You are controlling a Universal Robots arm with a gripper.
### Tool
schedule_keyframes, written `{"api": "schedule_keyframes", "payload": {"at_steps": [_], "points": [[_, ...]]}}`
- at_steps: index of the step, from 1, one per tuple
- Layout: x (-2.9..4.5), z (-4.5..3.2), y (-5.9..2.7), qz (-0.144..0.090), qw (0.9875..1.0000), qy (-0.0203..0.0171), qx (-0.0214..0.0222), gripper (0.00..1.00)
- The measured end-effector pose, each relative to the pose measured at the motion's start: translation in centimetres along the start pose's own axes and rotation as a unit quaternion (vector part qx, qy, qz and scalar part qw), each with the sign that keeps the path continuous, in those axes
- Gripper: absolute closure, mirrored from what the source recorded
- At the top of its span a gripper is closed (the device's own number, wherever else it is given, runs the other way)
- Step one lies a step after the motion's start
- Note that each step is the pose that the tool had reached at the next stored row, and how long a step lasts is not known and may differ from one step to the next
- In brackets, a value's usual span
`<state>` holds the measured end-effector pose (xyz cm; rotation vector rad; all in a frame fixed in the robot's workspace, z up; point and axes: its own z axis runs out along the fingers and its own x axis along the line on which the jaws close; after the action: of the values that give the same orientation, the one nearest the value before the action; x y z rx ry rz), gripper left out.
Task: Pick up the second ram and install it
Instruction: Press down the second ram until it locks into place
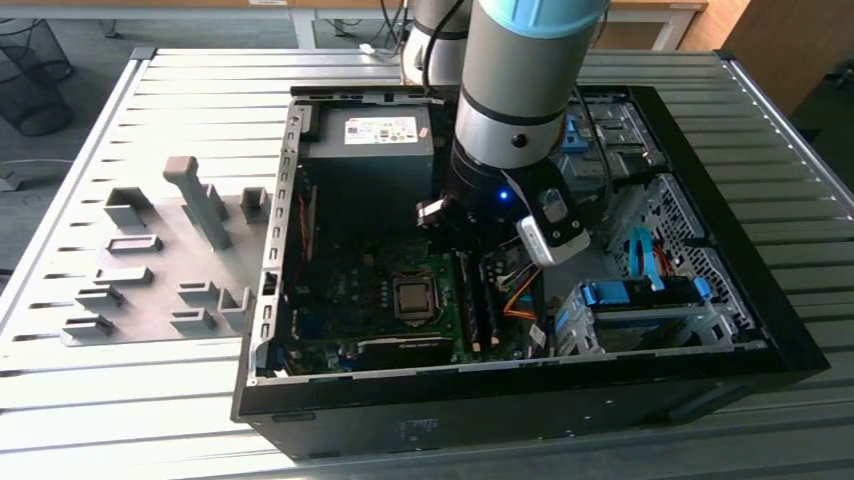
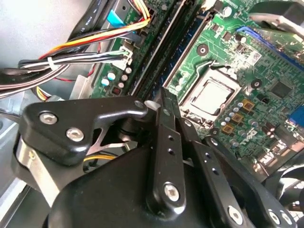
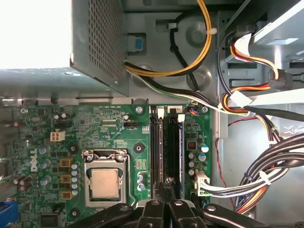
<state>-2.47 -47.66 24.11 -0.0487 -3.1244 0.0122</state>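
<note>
Two sticks sit in their slots; my gripper [image 3: 164, 183] hovers fingers together over the slots [image 3: 174, 152], apparently holding nothing. Risk: off-line push cracks the board [image 3: 109, 137].

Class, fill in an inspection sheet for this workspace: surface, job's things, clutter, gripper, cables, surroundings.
Surface: slatted metal table with an open computer case on it.
Job's things: second ram cannot be picked out for sure; two memory slots lie beside the processor socket.
Clutter: grey holder blocks at the exterior view's left.
Gripper: gripper shut, tip over the memory slots.
Cables: bundled cables inside the case, off the slots.
Surroundings: mesh bin on the floor.
</note>
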Motion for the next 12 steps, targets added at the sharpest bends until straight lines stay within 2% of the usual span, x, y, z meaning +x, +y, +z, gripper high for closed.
{"api": "schedule_keyframes", "payload": {"at_steps": [7, 12], "points": [[-0.09, 1.08, 0.01, 0.0, 1.0, 0.0, 0.0, 0.9], [-0.1, 1.49, 0.01, 0.0, 1.0, 0.0, 0.0, 0.9]]}}
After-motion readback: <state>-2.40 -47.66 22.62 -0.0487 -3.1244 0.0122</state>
